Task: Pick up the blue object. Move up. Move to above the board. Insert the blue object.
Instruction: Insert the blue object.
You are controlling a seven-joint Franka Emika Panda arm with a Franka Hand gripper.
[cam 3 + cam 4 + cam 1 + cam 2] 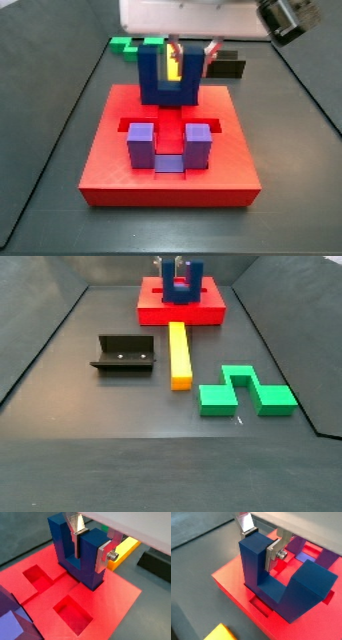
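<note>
So I've got my pincer [89,543] clamped on one prong of the blue object [75,552], one finger in the slot and one on the outside face, and the block hangs prongs-up right over the board [113,607], its base at or just above the red top.

Working left to right in a side view: the purple block [170,146] already sits in the near part of the board, so that spot's taken, and my blue one is over the far part. The risk I see is alignment. If the base isn't square over its recess [71,613], it'll catch a cut-out's edge and tilt or jam as I push down. And since I'm only holding one prong, an off-centre push could twist the block in my fingers.

Further over, the yellow bar [179,353], the fixture [124,354] and the green block [246,390] sit well apart on the worktop, so no worries there.
</note>
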